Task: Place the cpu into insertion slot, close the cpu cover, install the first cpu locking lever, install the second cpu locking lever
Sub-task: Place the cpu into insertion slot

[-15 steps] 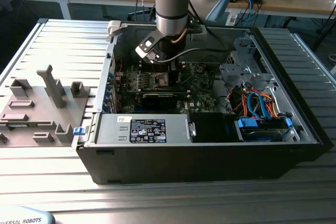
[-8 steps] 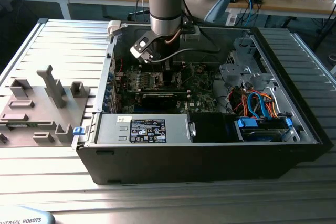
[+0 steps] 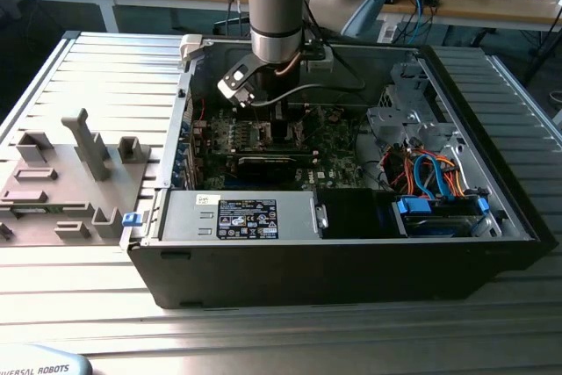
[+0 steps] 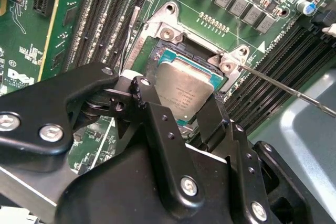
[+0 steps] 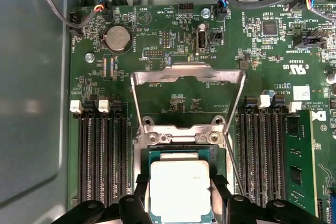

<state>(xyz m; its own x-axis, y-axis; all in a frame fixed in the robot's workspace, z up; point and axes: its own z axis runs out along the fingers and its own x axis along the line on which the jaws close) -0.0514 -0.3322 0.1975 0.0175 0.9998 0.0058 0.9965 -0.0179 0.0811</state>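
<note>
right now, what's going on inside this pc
The arm's gripper is down inside the case, its fingers clasping the cpu on two opposite sides, right at the slot. Whether the cpu is fully seated is hard to tell. The cover stands flipped open, so nothing is latched yet.

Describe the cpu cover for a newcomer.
In the open computer case, find the long black slots on the green board. Between their two banks, beside the square chip, the cover is a thin silver frame, flipped up, board showing through.
</note>
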